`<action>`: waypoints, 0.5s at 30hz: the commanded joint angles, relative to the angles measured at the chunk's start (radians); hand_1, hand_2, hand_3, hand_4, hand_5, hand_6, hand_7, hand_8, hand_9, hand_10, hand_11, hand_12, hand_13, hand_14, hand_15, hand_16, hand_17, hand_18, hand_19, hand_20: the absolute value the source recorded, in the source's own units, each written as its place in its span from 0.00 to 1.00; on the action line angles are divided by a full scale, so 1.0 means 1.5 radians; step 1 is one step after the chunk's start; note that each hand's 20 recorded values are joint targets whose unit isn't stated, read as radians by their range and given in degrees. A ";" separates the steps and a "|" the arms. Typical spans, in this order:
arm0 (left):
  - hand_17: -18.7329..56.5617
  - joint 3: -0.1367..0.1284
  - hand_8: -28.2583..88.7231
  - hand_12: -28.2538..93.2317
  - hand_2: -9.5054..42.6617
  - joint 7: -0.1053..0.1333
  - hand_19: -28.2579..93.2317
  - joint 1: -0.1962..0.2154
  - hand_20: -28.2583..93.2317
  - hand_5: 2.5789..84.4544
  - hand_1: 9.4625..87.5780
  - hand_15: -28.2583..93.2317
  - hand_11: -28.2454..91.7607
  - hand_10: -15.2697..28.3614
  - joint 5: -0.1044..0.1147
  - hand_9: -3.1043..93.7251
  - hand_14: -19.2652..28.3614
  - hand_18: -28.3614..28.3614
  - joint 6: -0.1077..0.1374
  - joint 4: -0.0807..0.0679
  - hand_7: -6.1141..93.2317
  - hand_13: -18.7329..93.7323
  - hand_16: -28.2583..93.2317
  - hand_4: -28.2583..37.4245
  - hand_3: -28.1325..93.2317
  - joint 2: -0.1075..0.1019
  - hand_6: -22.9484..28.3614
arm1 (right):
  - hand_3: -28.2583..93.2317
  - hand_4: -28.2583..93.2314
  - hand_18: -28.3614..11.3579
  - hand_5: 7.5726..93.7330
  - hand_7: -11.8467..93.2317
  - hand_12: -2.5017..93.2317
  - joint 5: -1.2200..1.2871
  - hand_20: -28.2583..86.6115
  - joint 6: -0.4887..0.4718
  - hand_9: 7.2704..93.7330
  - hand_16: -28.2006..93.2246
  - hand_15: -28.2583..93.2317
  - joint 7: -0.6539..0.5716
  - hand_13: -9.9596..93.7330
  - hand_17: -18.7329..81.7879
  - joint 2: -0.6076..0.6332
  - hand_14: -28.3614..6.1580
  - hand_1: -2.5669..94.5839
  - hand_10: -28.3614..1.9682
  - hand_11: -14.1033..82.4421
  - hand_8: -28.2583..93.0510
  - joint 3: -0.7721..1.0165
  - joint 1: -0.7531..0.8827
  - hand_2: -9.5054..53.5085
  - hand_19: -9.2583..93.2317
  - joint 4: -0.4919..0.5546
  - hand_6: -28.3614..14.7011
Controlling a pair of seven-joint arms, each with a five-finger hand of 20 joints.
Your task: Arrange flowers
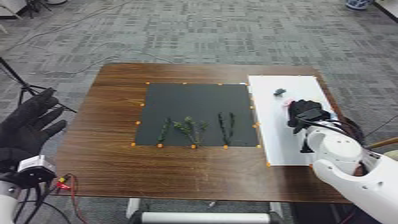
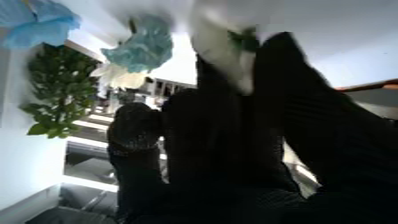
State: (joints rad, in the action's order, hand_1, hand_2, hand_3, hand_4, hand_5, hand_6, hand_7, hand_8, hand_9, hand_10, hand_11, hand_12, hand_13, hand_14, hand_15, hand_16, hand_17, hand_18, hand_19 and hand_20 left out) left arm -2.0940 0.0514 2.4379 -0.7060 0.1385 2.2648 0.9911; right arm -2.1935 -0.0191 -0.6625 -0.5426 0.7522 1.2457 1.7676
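Well, nearest me is the front of the brown wooden bench (image 1: 160,172). At its left edge I have my black-gloved left hand (image 1: 22,131), fingers spread apart with nothing between them. Across on the right, my black-gloved right hand (image 1: 306,109) is over the long white rectangular panel (image 1: 282,135); I cannot tell whether it is clamped on anything. Right up against it, the wrist view gives me a blurred white flower with a bit of green leaf (image 2: 213,42). Farther off there, I see a ruffled teal flower (image 2: 142,47), a cream-white flower (image 2: 123,77), a pale blue broad-petalled flower (image 2: 40,25) and a bushy clump of small green leaves (image 2: 58,85).

On the near part of the dark grey rectangular mat (image 1: 182,102) lie a slim green sprig (image 1: 164,132), a wider branching green sprig (image 1: 190,129) and, to their right, two narrow dark stems (image 1: 222,127), side by side and apart. Farther up the panel, beyond my right hand, sits a small grey-blue flower (image 1: 280,92). Past the bench stretches grey patterned carpet (image 1: 195,37).
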 commanded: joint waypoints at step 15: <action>0.08 0.140 0.16 0.39 0.13 -0.079 0.53 -0.291 0.33 0.21 0.18 0.56 0.39 0.55 -0.011 0.18 0.65 0.82 -0.072 -0.090 0.27 0.20 0.19 0.00 0.79 -0.193 0.48 | 0.91 0.00 0.19 0.81 0.52 0.48 0.014 0.73 0.251 0.87 0.55 0.85 0.170 0.82 0.59 -0.109 0.75 0.61 0.73 0.45 0.18 -0.147 -0.148 0.00 0.99 0.057 0.69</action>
State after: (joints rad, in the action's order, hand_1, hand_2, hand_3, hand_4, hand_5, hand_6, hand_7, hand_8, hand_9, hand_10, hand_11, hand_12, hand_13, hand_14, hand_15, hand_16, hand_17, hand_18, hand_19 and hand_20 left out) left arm -1.9664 -0.0088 2.2332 -0.6985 0.1020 2.1534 0.8157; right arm -2.2017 0.3269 -0.5210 -0.5475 0.5916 1.1439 1.8222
